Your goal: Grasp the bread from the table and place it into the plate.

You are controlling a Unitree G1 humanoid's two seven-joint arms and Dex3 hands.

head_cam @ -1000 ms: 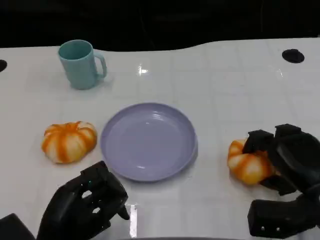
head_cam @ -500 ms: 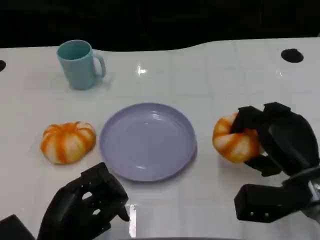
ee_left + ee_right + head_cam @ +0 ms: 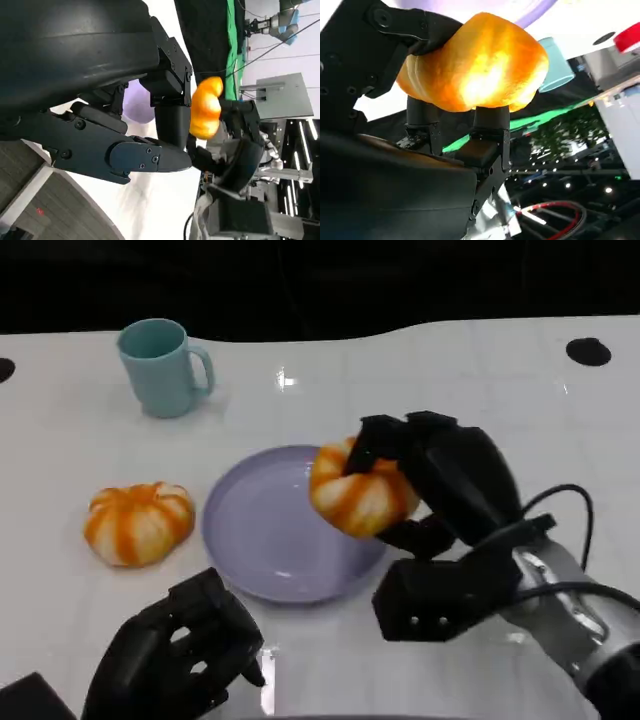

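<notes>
Resting nearest the camera at the table's front edge, the left hand [image 3: 180,660] holds nothing, its fingers curled in. No writing or brand can be read anywhere. Beyond it the right hand [image 3: 430,485] grips a bread [image 3: 360,492], orange with pale stripes, raised above the right rim of the lilac plate [image 3: 260,540]. A second bread [image 3: 138,522] lies on the table left of the plate, apart from it. Farther back stands a teal mug [image 3: 162,367]. The white table [image 3: 480,370] is glossy and faintly gridded, with darkness behind. The wrist views add a green screen [image 3: 230,50] and hanging lights behind the table.
</notes>
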